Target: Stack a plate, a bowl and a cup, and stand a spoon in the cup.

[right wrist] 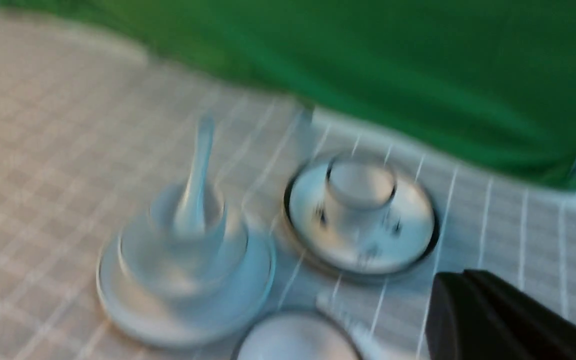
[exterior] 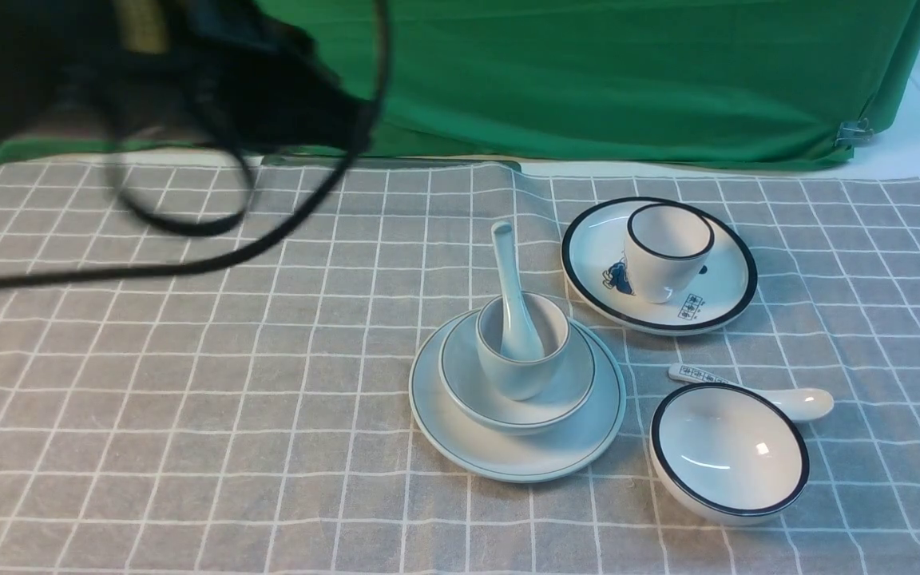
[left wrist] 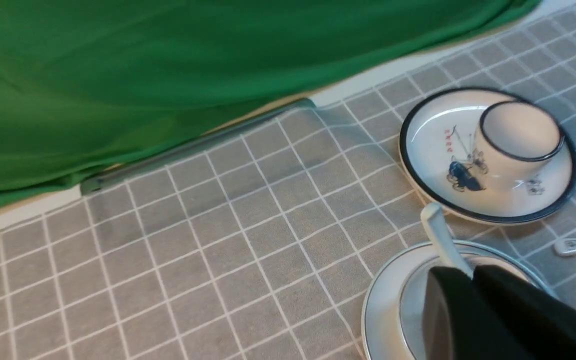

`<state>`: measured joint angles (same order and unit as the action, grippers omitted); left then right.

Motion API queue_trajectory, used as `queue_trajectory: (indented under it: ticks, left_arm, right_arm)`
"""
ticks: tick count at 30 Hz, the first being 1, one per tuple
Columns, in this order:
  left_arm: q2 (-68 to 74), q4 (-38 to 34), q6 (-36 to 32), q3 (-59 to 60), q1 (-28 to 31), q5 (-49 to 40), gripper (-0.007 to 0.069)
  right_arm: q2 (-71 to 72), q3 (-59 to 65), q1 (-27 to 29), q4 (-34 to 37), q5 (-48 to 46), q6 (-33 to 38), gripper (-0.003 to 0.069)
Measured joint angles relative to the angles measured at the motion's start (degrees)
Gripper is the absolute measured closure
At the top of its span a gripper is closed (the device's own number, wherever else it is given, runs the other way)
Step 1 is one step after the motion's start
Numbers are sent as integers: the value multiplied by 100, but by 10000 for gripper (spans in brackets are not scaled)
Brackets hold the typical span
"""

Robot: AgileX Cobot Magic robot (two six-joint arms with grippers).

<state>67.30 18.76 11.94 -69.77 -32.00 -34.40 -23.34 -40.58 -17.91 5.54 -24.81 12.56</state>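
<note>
While the grey checked cloth (exterior: pixel 188 399) fills the scene, your left arm (exterior: pixel 148 72) hangs as a dark blur over its far left corner, well apart from the crockery. Right of centre sits the plate (exterior: pixel 460 435), with the bowl (exterior: pixel 572 391) on it and the cup (exterior: pixel 512 375) in the bowl. The spoon (exterior: pixel 508 271) stands in the cup, scoop down, with its long handle leaning to the far side. The stack looks finished, so any coming move is probably a retreat.

The stack lies to the right of and nearer than the left arm. The left gripper (left wrist: pixel 473 280) looks down over it and seems the closer of the two. Its fingers are pressed nearly together. The right gripper (right wrist: pixel 473 310) is also nearly closed, in a smeared view.

Mind the raised handle. Just right of the stack are the black-rimmed plate (exterior: pixel 715 295) carrying the black-rimmed cup (exterior: pixel 668 251), the black-rimmed bowl (exterior: pixel 727 451), and the marked spoon (exterior: pixel 803 403).
</note>
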Motion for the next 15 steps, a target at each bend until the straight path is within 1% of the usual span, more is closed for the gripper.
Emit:
queue_trajectory:
  ticks: [3,4,7,8,10,12,13,15]
  left_arm:
    - [-1127,88,379,1161,0,471,618]
    - [-1400,96,446,1389,0,622,618]
    - [-2398,52,685,2599,0,1183,618]
    - [-2524,52,692,2670,0,1183,618]
    - [-3210,33,824,3470,0,1536,616]
    - [-3500,11,906,3858,0,1675,616]
    - [-3902,-49,1001,4259,0,1810,616]
    - [-4101,-114,1068,4502,0,1896,615]
  right_arm:
    - [973,352,0,-97,263,-19,638]
    - [1173,466,0,-106,311,-50,638]
    - [1815,882,0,-120,553,-432,638]
    - [1844,901,0,-120,568,-432,638]
    - [2074,1023,0,-130,664,-598,634]
    - [2129,1050,0,-130,719,-624,626]
    - [2143,1055,0,-130,748,-660,609]
    - [2143,1055,0,-130,753,-679,598]
